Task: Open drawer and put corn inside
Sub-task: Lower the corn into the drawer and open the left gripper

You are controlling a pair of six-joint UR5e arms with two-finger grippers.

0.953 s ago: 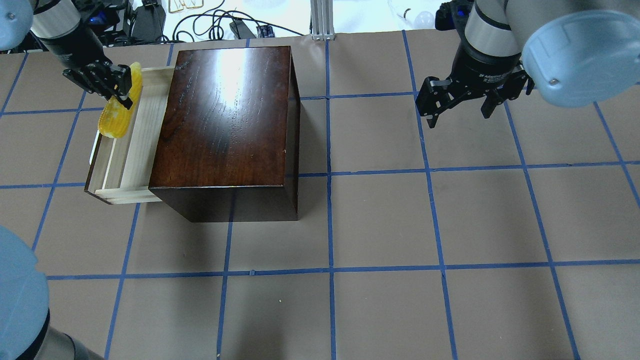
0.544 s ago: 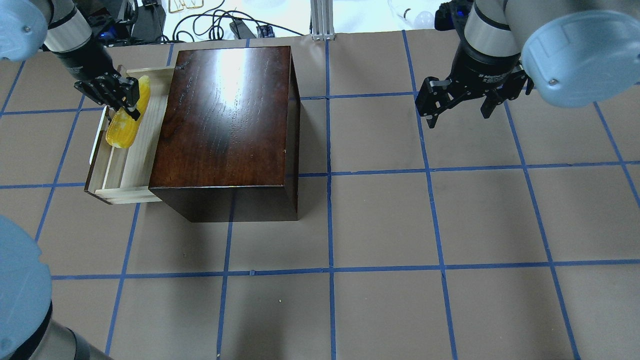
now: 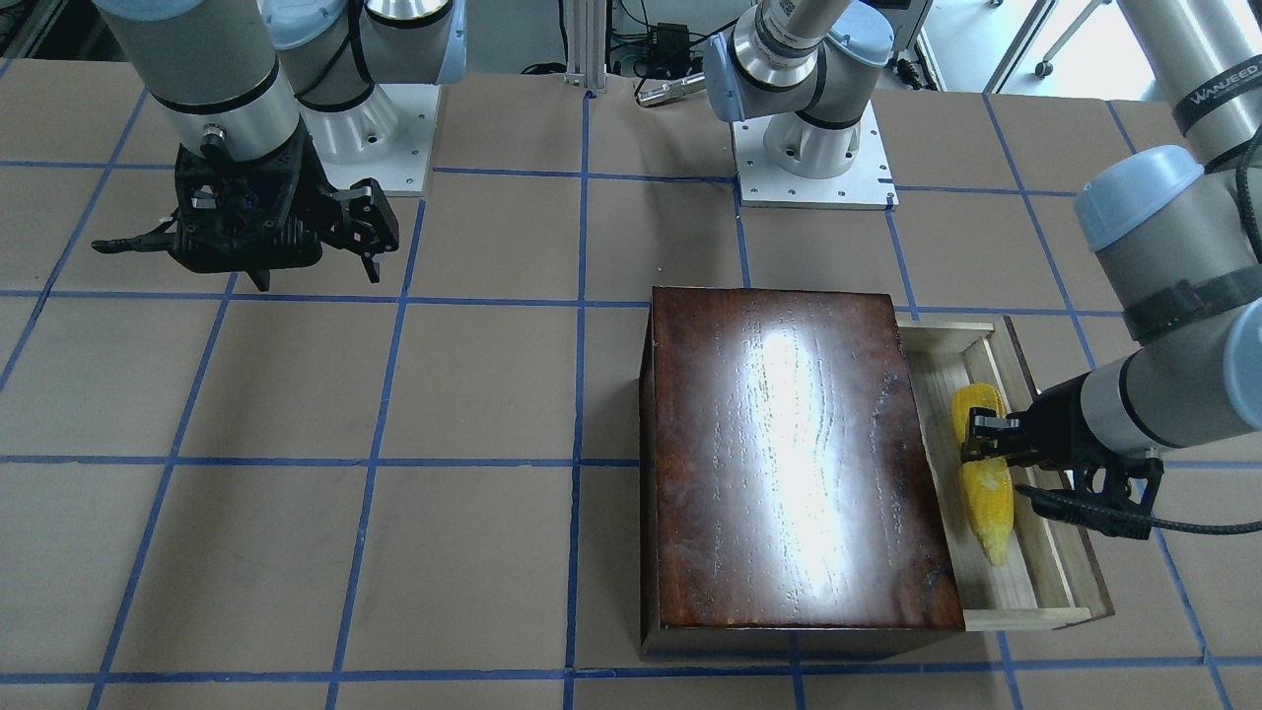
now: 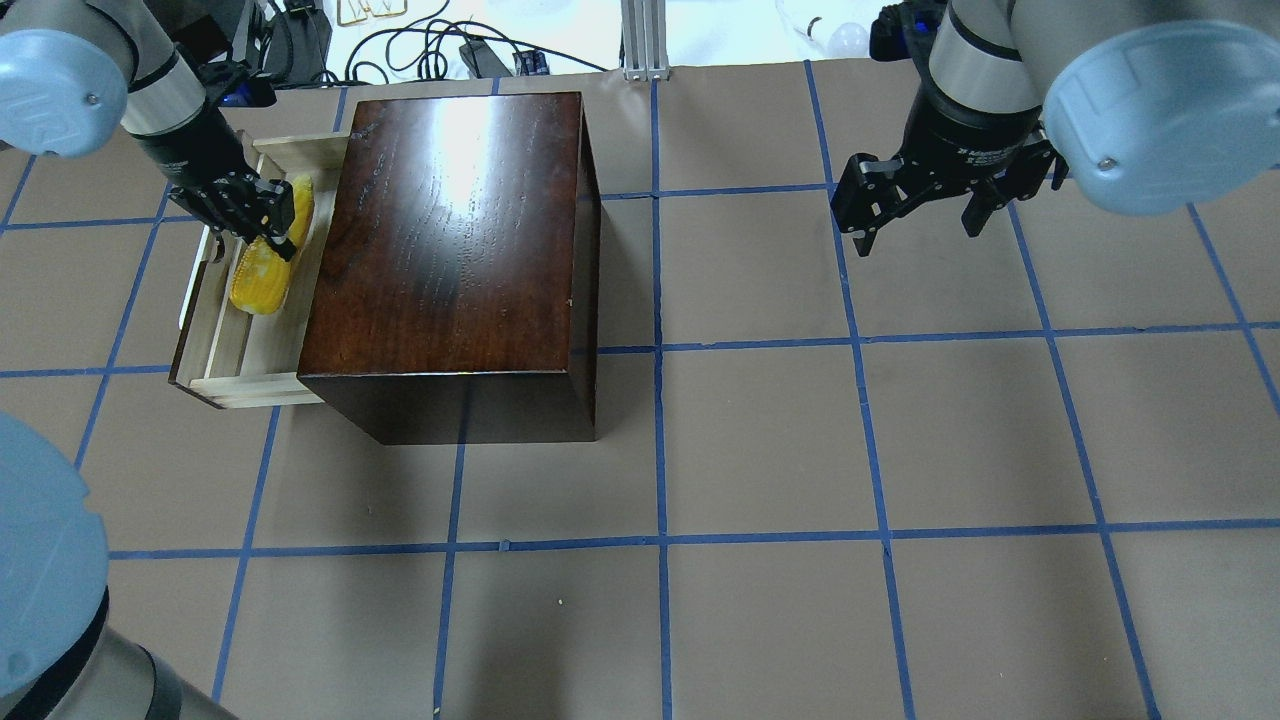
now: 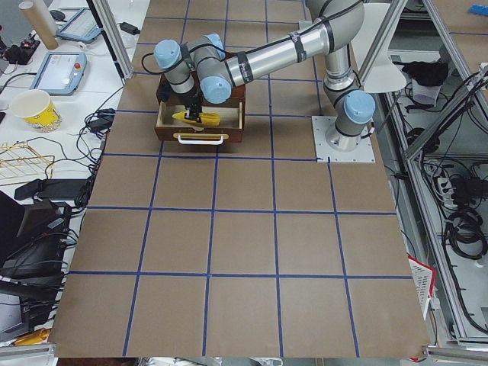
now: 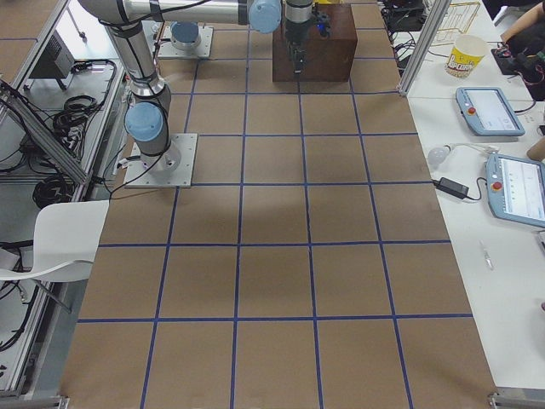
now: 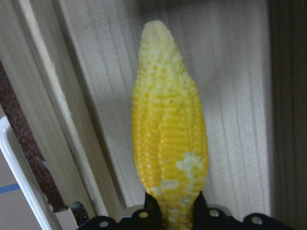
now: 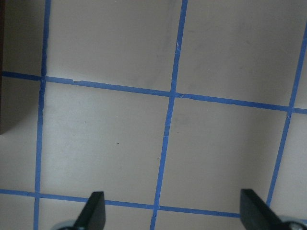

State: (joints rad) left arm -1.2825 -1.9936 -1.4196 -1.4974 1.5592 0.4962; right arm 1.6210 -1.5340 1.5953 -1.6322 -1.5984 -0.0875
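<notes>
The dark-brown box (image 4: 450,230) stands at the table's far left, its pale wood drawer (image 4: 255,350) pulled out toward the left. My left gripper (image 4: 278,232) is shut on the thick end of the yellow corn (image 4: 262,285) and holds it lengthwise within the drawer's outline. The left wrist view shows the corn (image 7: 170,139) just over the drawer floor (image 7: 230,96); I cannot tell if it touches. The front-facing view shows the corn (image 3: 989,498), the left gripper (image 3: 976,446) and the drawer (image 3: 1025,582). My right gripper (image 4: 920,235) is open and empty over the table, far right.
The drawer's white loop handle (image 4: 188,300) sticks out on the box's left, also in the left wrist view (image 7: 24,177). Brown table paper with blue tape lines (image 8: 168,120) lies under the right gripper (image 8: 175,211). Cables and gear lie beyond the table's far edge (image 4: 430,50).
My left gripper has lowered the corn toward the drawer's floor. The right arm has not moved.
</notes>
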